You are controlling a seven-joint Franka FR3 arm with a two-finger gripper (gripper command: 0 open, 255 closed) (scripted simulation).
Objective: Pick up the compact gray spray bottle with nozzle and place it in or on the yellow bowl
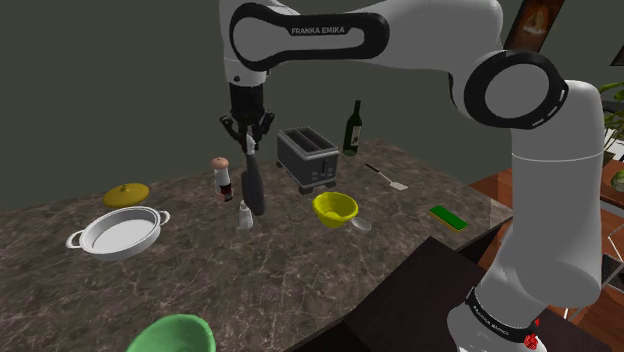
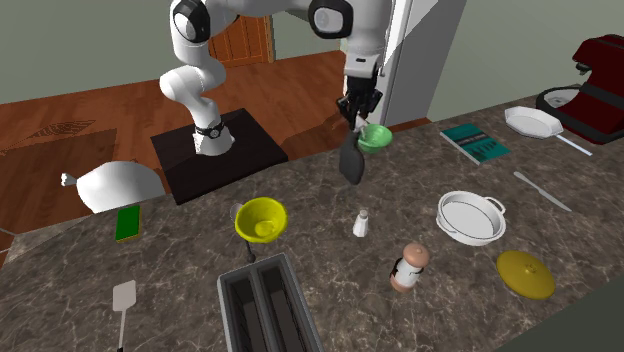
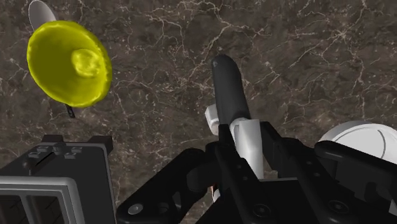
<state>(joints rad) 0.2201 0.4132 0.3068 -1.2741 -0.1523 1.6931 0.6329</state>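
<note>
Spray bottle (image 1: 254, 185), dark gray, hangs clasped between the gripper's (image 1: 247, 140) fingers, seemingly lifted over the middle of the countertop (image 1: 300, 270). This looks like the carrying step. Next it needs moving over the yellow bowl (image 1: 335, 207), then lowering.

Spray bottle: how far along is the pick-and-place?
Done: the end effector is shut on the dark gray spray bottle, which hangs upright from it. In hand: the carry, not yet over the yellow bowl. Left: move across, lower and release.
</note>
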